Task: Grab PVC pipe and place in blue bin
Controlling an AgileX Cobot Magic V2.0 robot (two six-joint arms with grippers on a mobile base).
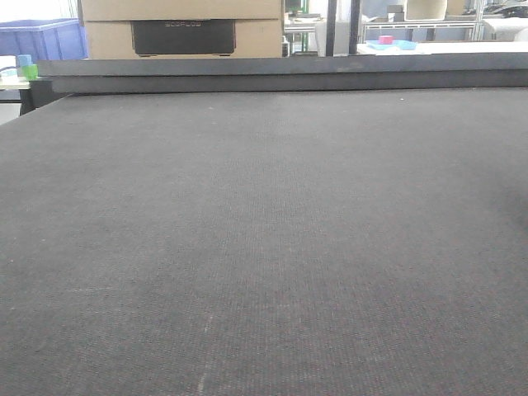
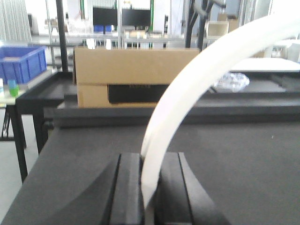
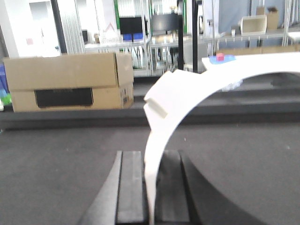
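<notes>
Front view: the dark felt-covered table [image 1: 264, 247] fills the frame with no pipe or arm in sight. The blue bin [image 1: 41, 37] waits at upper left, beside a cardboard box [image 1: 181, 25] whose dark panel carries lettering too faint to read. Left wrist view: the left gripper [image 2: 150, 187] is pinched on the lower end of a curved white PVC pipe [image 2: 185, 89], which arcs up toward the upper right, apparently lifted clear of the table for carrying. The blue bin sits at far left [image 2: 21, 63], beyond the table's edge, so the load seems to have some way to travel. Right wrist view: the right gripper [image 3: 151, 187] likewise clamps white PVC pipe [image 3: 187, 93], its notched end showing mid-frame. Whether both arms share one piece cannot be told. No brand or label is legible on the box here either [image 3: 65, 75].
</notes>
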